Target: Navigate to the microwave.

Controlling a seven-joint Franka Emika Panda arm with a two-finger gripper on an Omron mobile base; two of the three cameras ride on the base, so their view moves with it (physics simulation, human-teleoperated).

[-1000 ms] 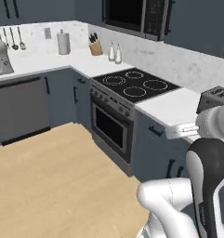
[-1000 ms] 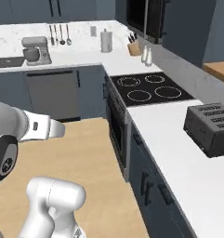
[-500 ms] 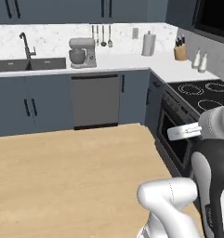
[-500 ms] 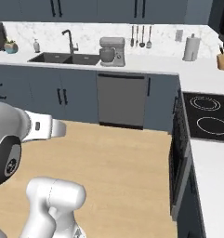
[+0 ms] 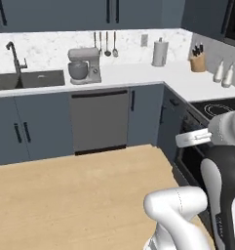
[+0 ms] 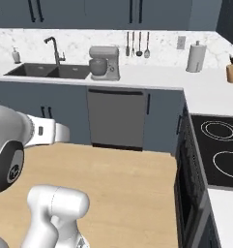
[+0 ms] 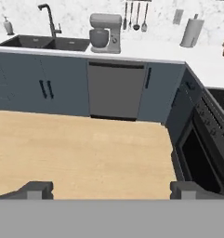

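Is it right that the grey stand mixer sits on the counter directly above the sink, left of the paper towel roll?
Not quite. The stand mixer sits above the dishwasher, to the right of the sink, as the right base view shows. It is left of the paper towel roll.

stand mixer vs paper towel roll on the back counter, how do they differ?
1. The stand mixer is grey with a bowl under an overhanging head; the paper towel roll is a plain white upright cylinder.
2. The mixer is wider and bulkier; the roll is slim.
3. The mixer stands above the dishwasher, beside the sink; the roll stands far toward the corner near the cooktop.
Both sit upright against the marble backsplash.
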